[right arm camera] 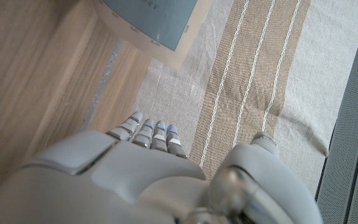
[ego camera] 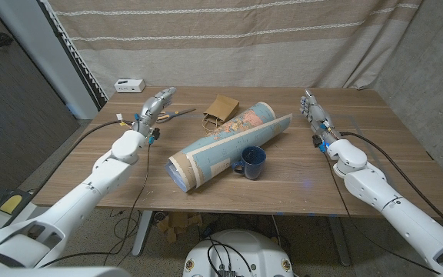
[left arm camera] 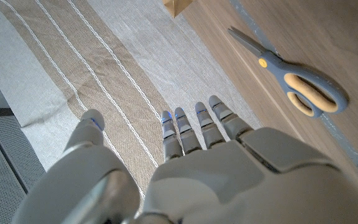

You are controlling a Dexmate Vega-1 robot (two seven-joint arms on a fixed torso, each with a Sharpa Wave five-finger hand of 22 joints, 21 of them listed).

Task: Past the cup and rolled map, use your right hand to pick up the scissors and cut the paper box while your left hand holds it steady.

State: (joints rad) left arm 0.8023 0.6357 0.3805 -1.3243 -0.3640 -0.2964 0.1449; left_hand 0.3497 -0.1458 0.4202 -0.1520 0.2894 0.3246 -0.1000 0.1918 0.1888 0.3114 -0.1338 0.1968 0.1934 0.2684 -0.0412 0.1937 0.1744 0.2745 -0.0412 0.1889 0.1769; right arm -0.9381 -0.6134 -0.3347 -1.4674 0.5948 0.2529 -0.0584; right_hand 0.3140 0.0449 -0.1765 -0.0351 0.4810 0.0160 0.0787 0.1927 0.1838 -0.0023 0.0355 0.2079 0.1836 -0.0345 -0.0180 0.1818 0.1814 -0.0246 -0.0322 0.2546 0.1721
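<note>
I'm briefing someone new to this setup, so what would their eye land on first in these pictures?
Probably the big rolled map lying diagonally across the middle of the wooden table, with a dark blue cup against its near side. Behind it lies a brown paper box, and the scissors lie near the left hand. The right hand waits empty at the other side.

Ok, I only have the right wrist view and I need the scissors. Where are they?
Observer: The scissors lie flat on the table's far left side, close to the left hand but not touching it.
Operator: Blades open?
Observer: No, the blades are closed.
Operator: What's in the way?
Observer: The rolled map lies across the middle of the table. A blue cup stands in front of it and a brown paper bag lies behind it.
</note>
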